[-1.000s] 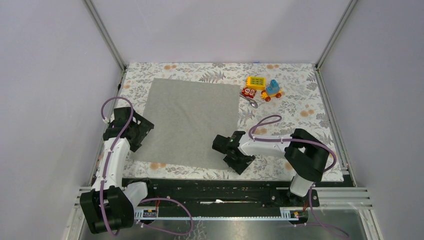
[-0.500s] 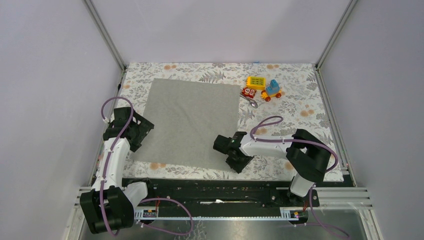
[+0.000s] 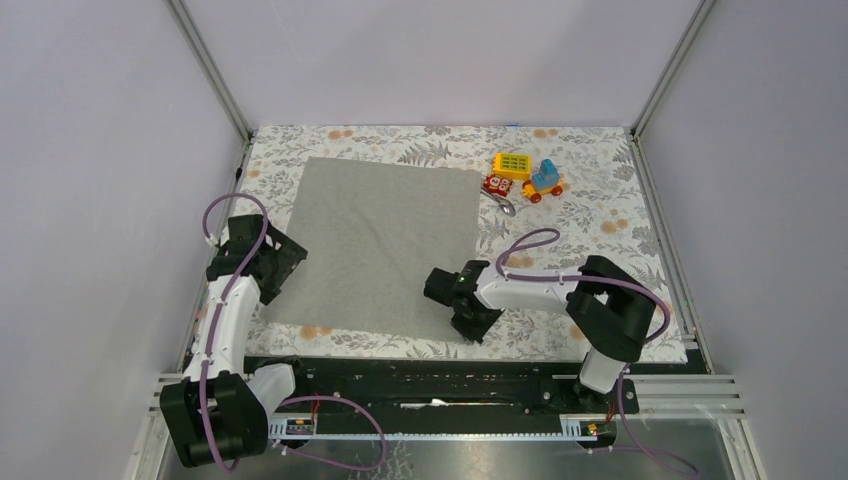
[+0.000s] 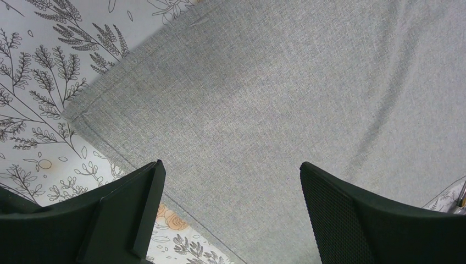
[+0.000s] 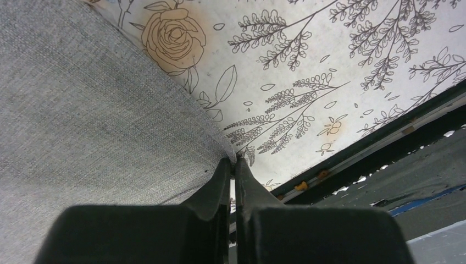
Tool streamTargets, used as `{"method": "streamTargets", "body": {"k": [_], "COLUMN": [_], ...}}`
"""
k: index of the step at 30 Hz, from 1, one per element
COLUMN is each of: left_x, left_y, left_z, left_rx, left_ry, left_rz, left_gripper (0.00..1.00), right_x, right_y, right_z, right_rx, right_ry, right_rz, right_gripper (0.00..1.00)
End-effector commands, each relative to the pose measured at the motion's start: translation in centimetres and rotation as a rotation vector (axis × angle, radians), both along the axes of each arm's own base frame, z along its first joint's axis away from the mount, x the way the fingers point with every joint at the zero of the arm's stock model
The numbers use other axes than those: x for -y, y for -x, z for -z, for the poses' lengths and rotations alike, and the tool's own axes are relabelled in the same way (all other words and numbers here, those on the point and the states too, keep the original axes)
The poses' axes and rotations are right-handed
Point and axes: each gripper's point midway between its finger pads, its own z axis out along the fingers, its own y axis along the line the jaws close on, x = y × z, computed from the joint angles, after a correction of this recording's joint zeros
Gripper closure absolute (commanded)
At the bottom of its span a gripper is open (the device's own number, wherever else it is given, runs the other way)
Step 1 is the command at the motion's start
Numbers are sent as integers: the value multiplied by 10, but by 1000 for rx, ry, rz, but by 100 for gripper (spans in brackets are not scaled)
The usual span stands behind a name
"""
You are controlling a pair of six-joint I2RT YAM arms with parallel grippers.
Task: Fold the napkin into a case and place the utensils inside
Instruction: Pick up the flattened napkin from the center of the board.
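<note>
Pinching the near right corner of the grey square cloth napkin in the tightly closed right gripper, presumably for the first fold. Holding the left gripper wide above the near left corner, likely to match. Napkin flat, left of centre on the floral tablecloth; slim silver metal spoon toward the far right corner beside colourful toy blocks. No legible writing.

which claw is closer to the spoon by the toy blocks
Right. The right claw is at the napkin's near right corner, with the spoon beyond it toward the back; the left claw is at the napkin's left edge, across the cloth from the spoon.
</note>
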Motion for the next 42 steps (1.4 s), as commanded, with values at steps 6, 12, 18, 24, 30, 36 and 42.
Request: {"method": "streamTargets", "body": {"k": [6,12,18,24,30,36,42], "left_x": [-5,-9,-24,-48,-64,-90,-101], "left_y": [5,21,40,55,81,86,79], "left_z": [0,6,4,18,43,48,55], "left_rx": [-13,-73,-106,-167,-325,-214,-199], "left_ry": [-26,-30,-60,-13,-17,-97,-150], "left_rz": [-19,-82,-228,-388,-600,-763,-726], "left_gripper": [2,10,12,15,1,6,16], "right_x": [-9,-19,-34,-39,-36,-28,-6], "right_y": [-35,-40,-41,-42,-54,-54,-54], "right_z": [-13,-30,-25,-24,-39,-37,-32], "right_rx": [151,206,243,275,291,273,277], "right_ry": [27,-20,-138,-210,-242,-217,-135], "right_rz": [-81,-111,-155,-216,-246,-266,-229], "right_gripper": [100,100,100,100,100,100,100]}}
